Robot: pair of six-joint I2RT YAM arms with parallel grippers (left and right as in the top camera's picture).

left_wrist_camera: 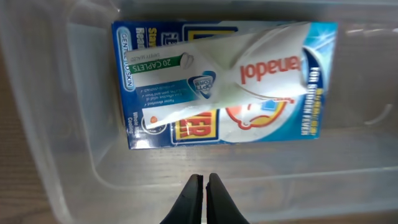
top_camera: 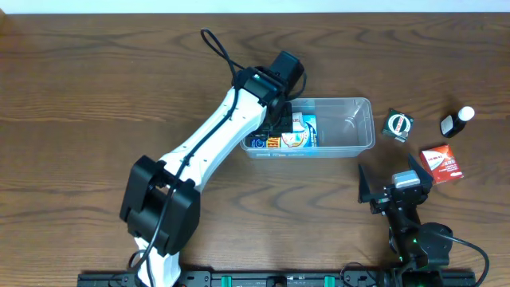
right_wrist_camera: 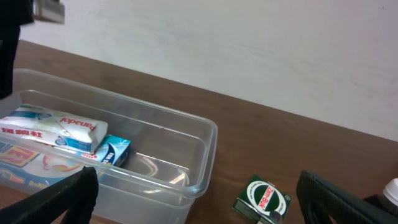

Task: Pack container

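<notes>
The clear container [top_camera: 351,127] sits mid-table. Its left half holds a white and blue Panadol box [left_wrist_camera: 249,68] lying on another box. The boxes show in the overhead view [top_camera: 293,135] and the right wrist view [right_wrist_camera: 59,127]. My left gripper [left_wrist_camera: 204,180] is shut and empty, hovering above the container [left_wrist_camera: 56,162] just beside the boxes. My right gripper [top_camera: 394,185] is open and empty, near the table's front, right of the container [right_wrist_camera: 186,149]. A green Zam-Buk box [top_camera: 398,125] [right_wrist_camera: 264,198], a red box [top_camera: 441,163] and a dark bottle with a white cap [top_camera: 457,121] lie right of the container.
The left arm [top_camera: 207,151] stretches diagonally from the front left to the container. The right half of the container holds nothing. A pale wall [right_wrist_camera: 249,50] rises behind the table's far edge.
</notes>
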